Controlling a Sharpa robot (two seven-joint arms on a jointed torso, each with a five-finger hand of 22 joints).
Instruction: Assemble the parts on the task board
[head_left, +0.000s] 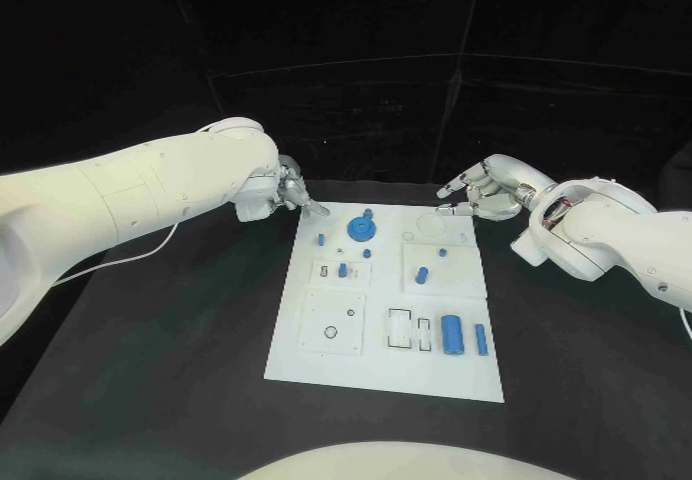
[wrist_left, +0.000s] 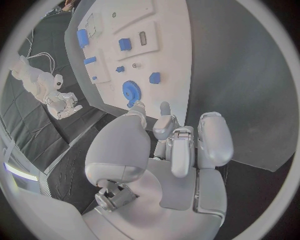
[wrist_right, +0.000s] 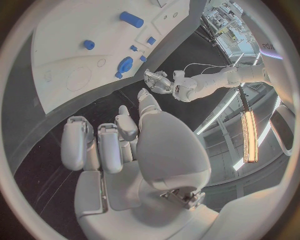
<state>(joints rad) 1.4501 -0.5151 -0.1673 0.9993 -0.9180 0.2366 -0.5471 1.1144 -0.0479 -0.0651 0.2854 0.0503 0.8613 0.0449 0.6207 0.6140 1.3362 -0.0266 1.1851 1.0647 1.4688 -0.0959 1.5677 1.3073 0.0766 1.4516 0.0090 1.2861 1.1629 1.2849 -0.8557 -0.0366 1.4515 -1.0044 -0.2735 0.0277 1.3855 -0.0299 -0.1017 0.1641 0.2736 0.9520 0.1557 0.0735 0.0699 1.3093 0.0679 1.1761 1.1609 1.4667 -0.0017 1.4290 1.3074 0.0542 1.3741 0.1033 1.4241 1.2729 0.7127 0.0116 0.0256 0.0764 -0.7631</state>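
Observation:
The white task board (head_left: 325, 350) lies mid-table. A blue gear (head_left: 361, 230) sits near its far edge, with small blue parts (head_left: 423, 275) around the middle. A blue cylinder (head_left: 453, 335) and a slimmer blue bar (head_left: 480, 340) lie at the near right. My left hand (head_left: 293, 193) hovers just off the board's far left corner, fingers loosely bent and holding nothing. My right hand (head_left: 483, 195) hangs beyond the far right corner, fingers apart and holding nothing. In the left wrist view my left hand (wrist_left: 169, 150) is near the gear (wrist_left: 131, 91). In the right wrist view my right hand (wrist_right: 125, 145) is short of the board (wrist_right: 69, 40).
Black table (head_left: 173, 340) surrounds the board on all sides. Empty recesses (head_left: 407, 330) and a round hole (head_left: 332, 332) mark the board's near half. A cable (head_left: 137, 258) trails from my left arm over the table's left side.

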